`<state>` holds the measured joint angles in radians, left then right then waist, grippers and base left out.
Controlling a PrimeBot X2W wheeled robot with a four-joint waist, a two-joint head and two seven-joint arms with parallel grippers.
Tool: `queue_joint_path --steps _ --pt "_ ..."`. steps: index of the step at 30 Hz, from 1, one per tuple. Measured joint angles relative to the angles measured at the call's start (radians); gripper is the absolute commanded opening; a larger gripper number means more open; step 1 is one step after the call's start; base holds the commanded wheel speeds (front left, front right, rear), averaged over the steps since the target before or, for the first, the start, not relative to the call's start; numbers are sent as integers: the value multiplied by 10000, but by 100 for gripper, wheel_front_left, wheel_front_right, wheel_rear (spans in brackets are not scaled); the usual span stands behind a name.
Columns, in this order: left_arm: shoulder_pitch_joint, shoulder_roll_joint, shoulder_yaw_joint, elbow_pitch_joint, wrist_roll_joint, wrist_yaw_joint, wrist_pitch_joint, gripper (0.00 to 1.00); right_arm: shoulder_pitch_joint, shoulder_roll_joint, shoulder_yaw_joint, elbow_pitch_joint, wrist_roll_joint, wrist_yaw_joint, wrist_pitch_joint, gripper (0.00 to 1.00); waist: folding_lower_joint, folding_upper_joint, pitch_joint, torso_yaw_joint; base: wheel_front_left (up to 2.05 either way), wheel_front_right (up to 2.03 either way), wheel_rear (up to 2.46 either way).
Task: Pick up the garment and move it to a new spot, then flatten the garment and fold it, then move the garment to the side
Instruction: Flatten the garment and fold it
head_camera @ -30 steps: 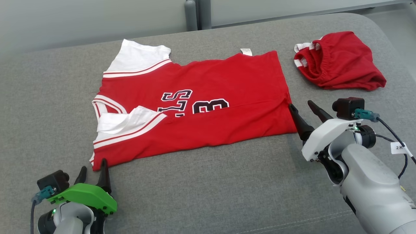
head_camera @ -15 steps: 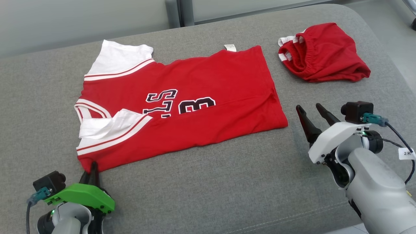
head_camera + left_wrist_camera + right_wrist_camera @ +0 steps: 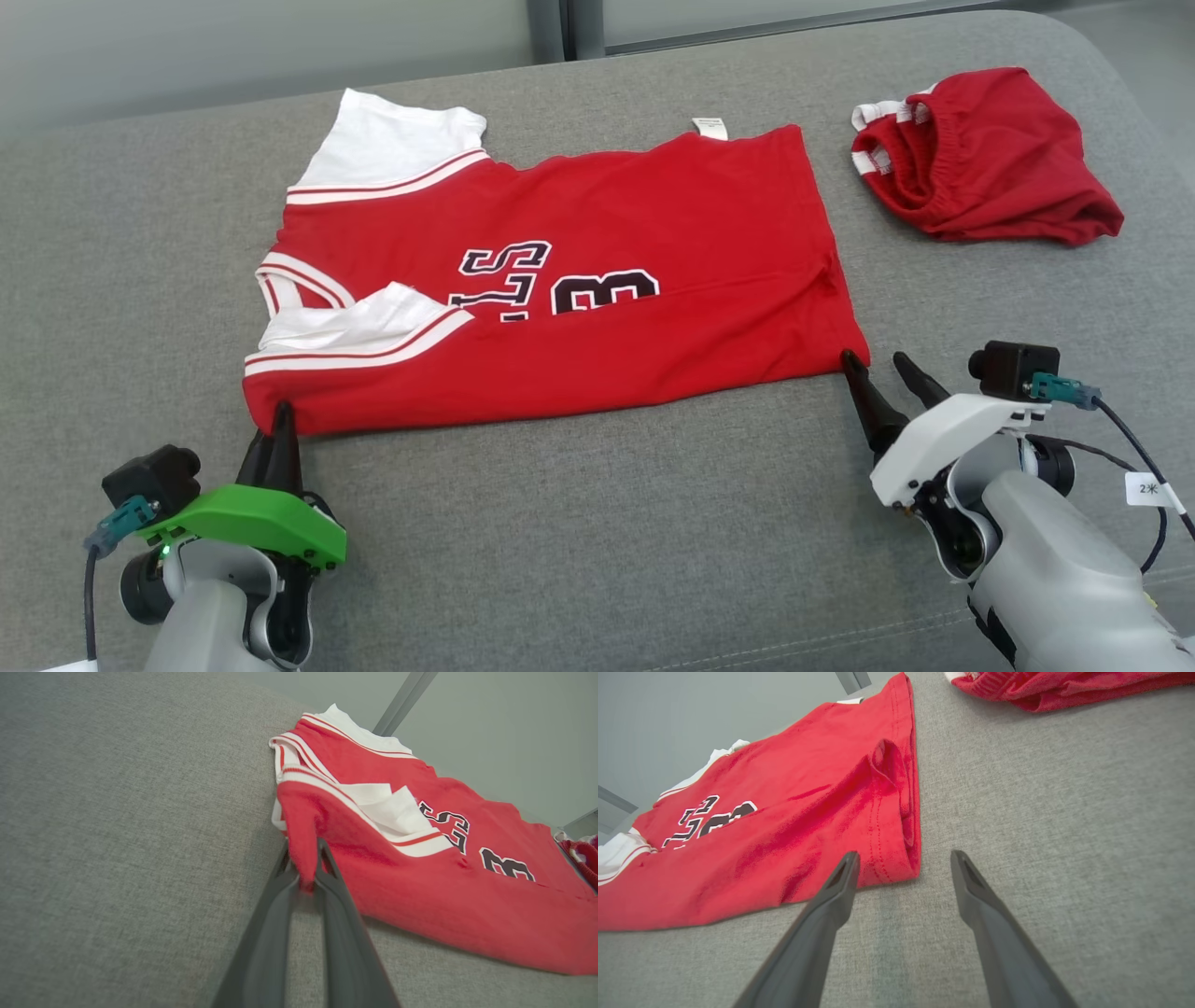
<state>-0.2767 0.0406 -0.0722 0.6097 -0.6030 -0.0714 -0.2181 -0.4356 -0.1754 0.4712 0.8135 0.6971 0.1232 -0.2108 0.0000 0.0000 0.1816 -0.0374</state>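
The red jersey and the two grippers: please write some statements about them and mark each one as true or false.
1. The left gripper is shut on a corner of the jersey. True.
2. The right gripper is shut on the hem. False: its jaws stand open at the hem corner, holding nothing.
3. The red shorts lie on top of the jersey. False: they lie apart from it, on the grey cushion.
4. A dark printed 3 shows on the jersey. True.

Bright, even light; faint soft shadows.
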Motion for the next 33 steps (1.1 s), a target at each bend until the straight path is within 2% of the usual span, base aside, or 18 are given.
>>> queue_joint_path --steps 14,15,17,21,22,33 --pt "11 -50 -336 -408 8 -79 -52 0 -81 318 -169 468 550 0 36 100 0 0 229 483 0 0 0" --pt "14 -52 -343 -422 8 -77 -107 0 -97 343 -165 472 554 0 35 94 0 0 234 487 0 0 0" --pt "20 -59 -355 -447 8 -77 -115 0 -120 362 -155 481 562 0 33 49 0 0 243 495 0 0 0" --pt "63 -69 -378 -489 8 -75 -117 0 -207 359 -115 499 608 0 0 17 0 0 253 494 0 0 0" --pt "77 -69 -382 -497 8 -73 -117 0 -254 359 -104 499 608 0 -2 2 0 0 254 492 0 0 0" --pt "262 -71 -370 -662 4 12 -132 0 -307 293 88 506 610 0 -190 0 0 0 140 453 0 0 0"
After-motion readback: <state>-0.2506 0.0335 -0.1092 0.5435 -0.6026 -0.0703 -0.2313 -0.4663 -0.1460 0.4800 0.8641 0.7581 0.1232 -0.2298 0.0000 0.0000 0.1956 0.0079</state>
